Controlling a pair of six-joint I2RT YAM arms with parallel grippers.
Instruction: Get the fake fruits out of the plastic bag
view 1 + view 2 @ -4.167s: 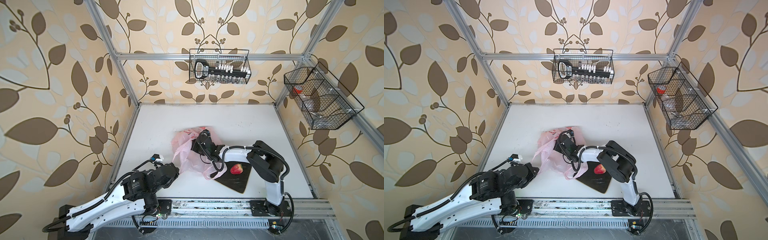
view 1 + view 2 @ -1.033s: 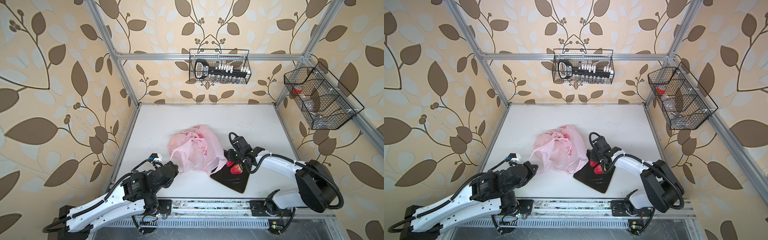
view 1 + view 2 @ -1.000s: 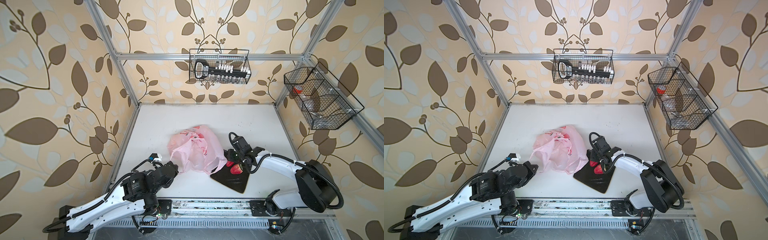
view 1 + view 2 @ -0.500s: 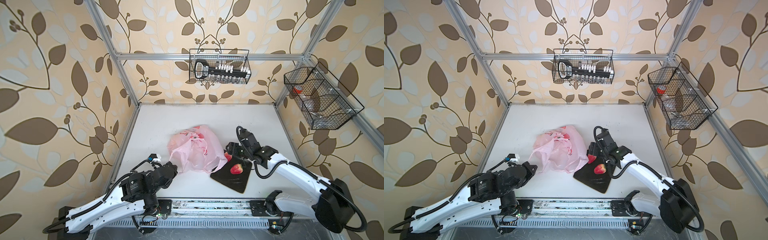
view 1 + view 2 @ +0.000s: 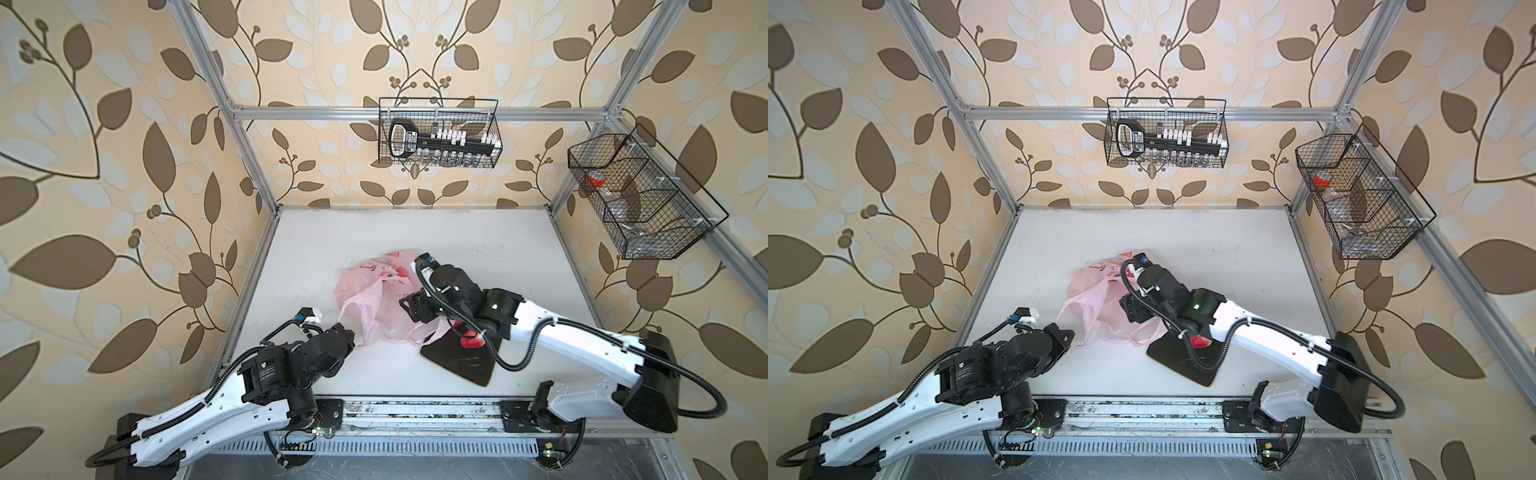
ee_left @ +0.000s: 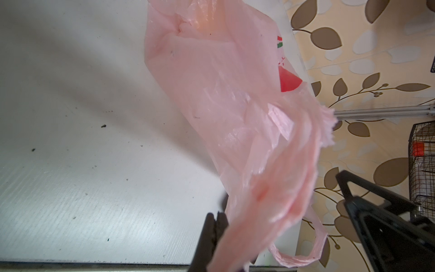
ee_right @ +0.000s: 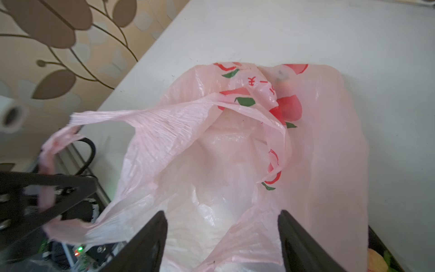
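Top views, both: the plastic bag (image 5: 370,303) (image 5: 1096,309) lies crumpled just below frame centre, mid-table. One loop handle is draped onto the upper-left edge of the black plate (image 5: 457,368). The plate sits to the bag's lower right, its lowest corner close to the front edge of the table (image 5: 478,253). We log two red fruits (image 5: 471,341) on the plate, one partly crossed by the right arm's cable (image 5: 490,353).

Left end effector (image 5: 351,333), at the bag's lower-left corner: jaws pressed together, pinching a bunched handle. The left wrist view confirms it, with pink film gathered into the closed fingers (image 6: 211,235).

Right end effector (image 5: 409,307) hovers over the bag's right side. In the right wrist view its fingers (image 7: 150,240) are spread wide with the bag's open mouth between them, and they pinch nothing. We cannot tell whether fruits lie inside, as the film is too cloudy.

Open room: the back quarter of the table is bare up to its back edge, and a bare strip runs along the right edge past the right arm. Left of the bag, a narrower strip reaches the left edge. The front edge is crowded by both arms and the plate.
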